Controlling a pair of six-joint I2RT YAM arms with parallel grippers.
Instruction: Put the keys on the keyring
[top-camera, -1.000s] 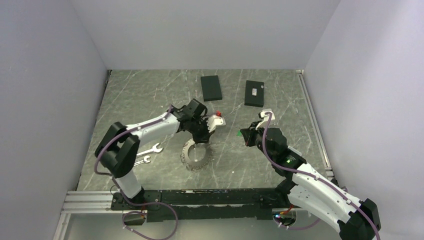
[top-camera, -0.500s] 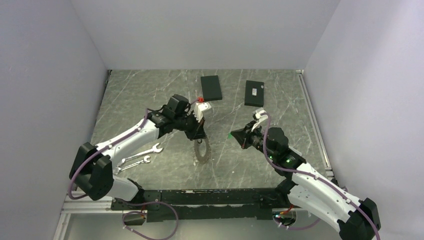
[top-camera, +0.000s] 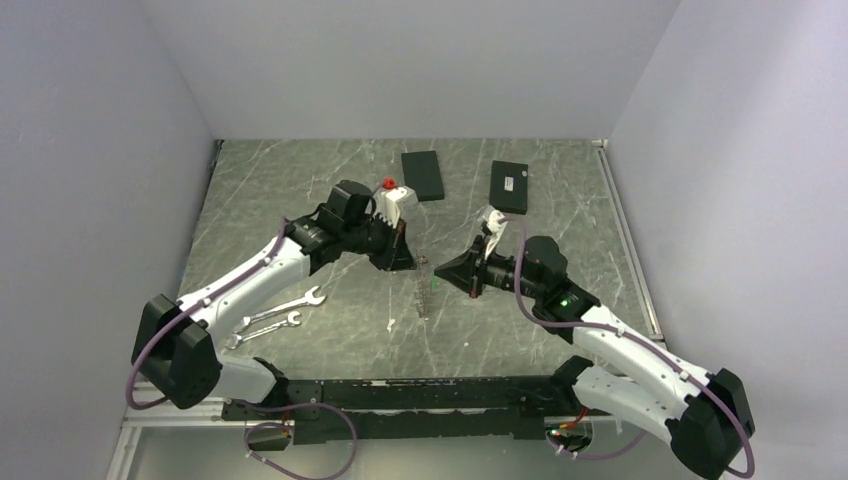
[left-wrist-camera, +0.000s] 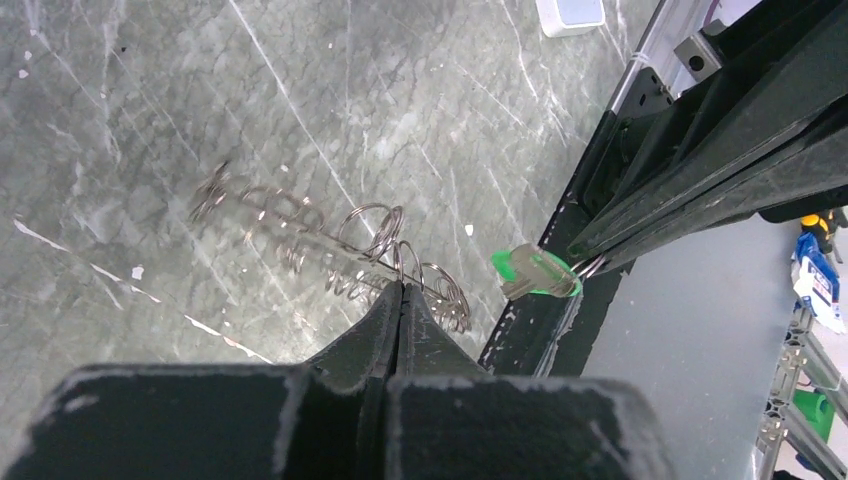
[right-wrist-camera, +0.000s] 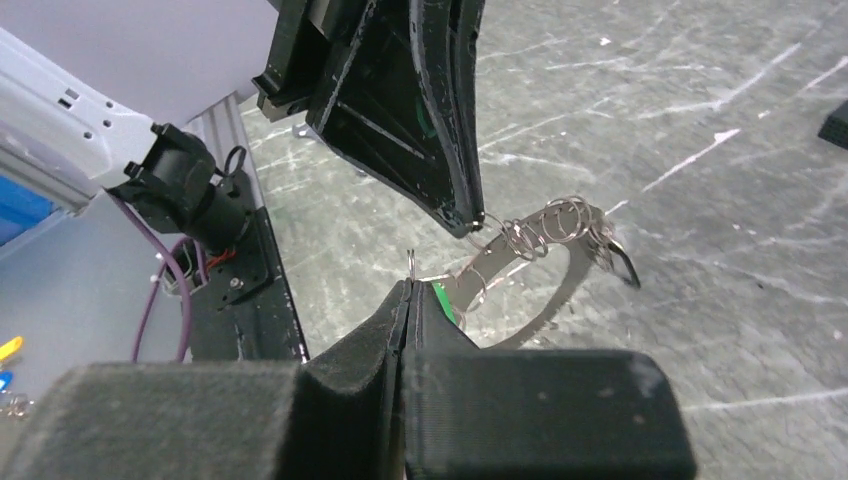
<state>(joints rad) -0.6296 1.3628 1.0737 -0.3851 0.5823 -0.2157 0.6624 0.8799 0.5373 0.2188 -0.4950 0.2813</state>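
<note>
1. Big change: the dark grey, round, toothed metal keyring (top-camera: 421, 295) isn't lying flat on the grey marbled tabletop (top-camera: 290, 200) anymore. A second ago it was down near the front. Now it hangs in the air between my two arms, edge-on to the overhead camera.
2. My left pincer (top-camera: 408, 262) is clamped shut on its top edge, right among the little wire loops strung on it.
3. My right pincer (top-camera: 447, 272) has swung in closer too. It's pinched closed on a small green-headed key (left-wrist-camera: 537, 272), which sits just beside the ring. I can't tell if they touch.
4. So the pick-up part looks done, and I reckon threading the key onto a loop comes next. It's not on yet.
5. The ring is blurry in my left wrist view, so it's probably swinging. I'd let it settle first.
</note>
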